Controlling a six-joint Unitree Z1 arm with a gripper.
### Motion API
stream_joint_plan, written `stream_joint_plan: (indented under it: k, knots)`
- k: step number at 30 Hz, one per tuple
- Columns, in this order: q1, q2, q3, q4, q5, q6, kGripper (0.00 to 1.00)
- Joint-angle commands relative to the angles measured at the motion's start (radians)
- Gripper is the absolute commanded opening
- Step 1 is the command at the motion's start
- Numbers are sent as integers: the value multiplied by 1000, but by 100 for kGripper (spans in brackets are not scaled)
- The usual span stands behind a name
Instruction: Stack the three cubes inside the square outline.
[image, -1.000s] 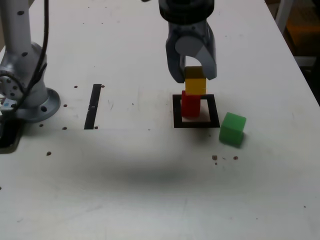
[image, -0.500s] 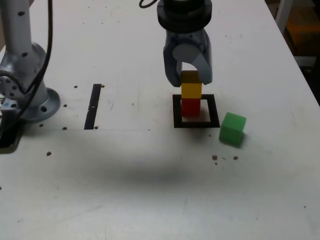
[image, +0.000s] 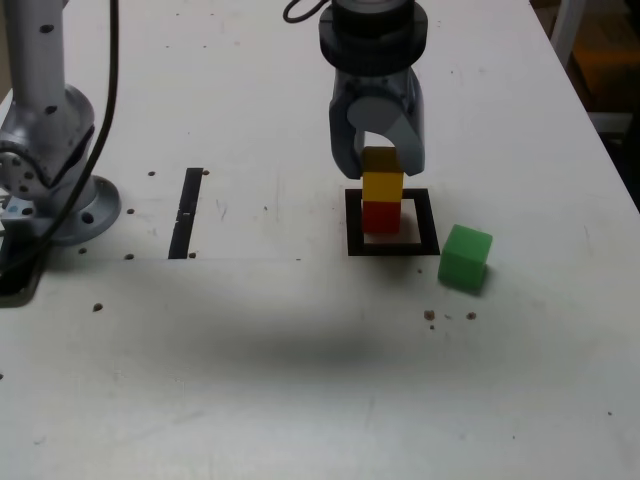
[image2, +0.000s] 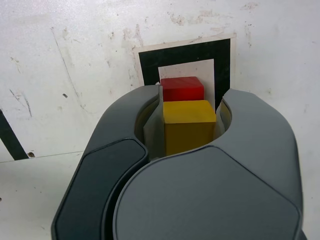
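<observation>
The gripper (image: 379, 163) was clamped on the yellow cube (image: 382, 185), set atop the red cube (image: 380, 215). Looked light & hard w/ flat sides, good to pinch.

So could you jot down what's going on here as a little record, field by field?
surface: white table
gripper: shut on the yellow cube
yellow cube: on top of the red cube
red cube: inside the square outline
green cube: on the table, outside the outline, at the exterior view's right
black strip: flat on the table, at the exterior view's left
stack so far: two of three cubes
</observation>
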Motion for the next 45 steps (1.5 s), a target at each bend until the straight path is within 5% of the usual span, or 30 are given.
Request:
stream_joint_plan:
  k: [1, 45]
  knots:
    - [-1, 4, -4, -3, 5, 1, 18]
    - [4, 7, 9, 12, 4, 1, 42]
